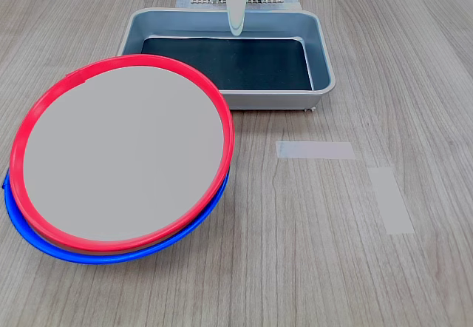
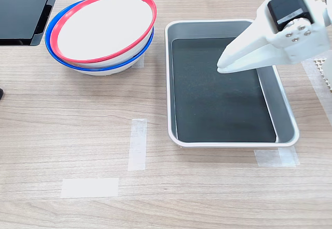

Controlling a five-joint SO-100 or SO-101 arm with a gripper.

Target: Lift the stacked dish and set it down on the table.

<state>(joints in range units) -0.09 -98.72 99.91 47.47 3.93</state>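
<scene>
The red-rimmed dish (image 1: 126,153) with its flat pale grey centre rests stacked in a blue-rimmed plate (image 1: 96,256) on the wood-grain table (image 1: 295,268), at the first exterior view's left. In the second exterior view the red dish (image 2: 104,24) and blue plate (image 2: 51,41) sit at the upper left. My white gripper (image 2: 224,66) hangs over the grey tray, well apart from the dishes, its fingers together and holding nothing. In the first exterior view only its tip (image 1: 235,27) shows above the tray's far wall.
The grey metal tray (image 1: 325,57) with a dark bottom stands between the arm's base and the plates. Two pale tape strips (image 1: 314,149) (image 1: 390,200) lie on the bare tabletop. A black flat object (image 2: 21,11) sits at the second exterior view's upper left.
</scene>
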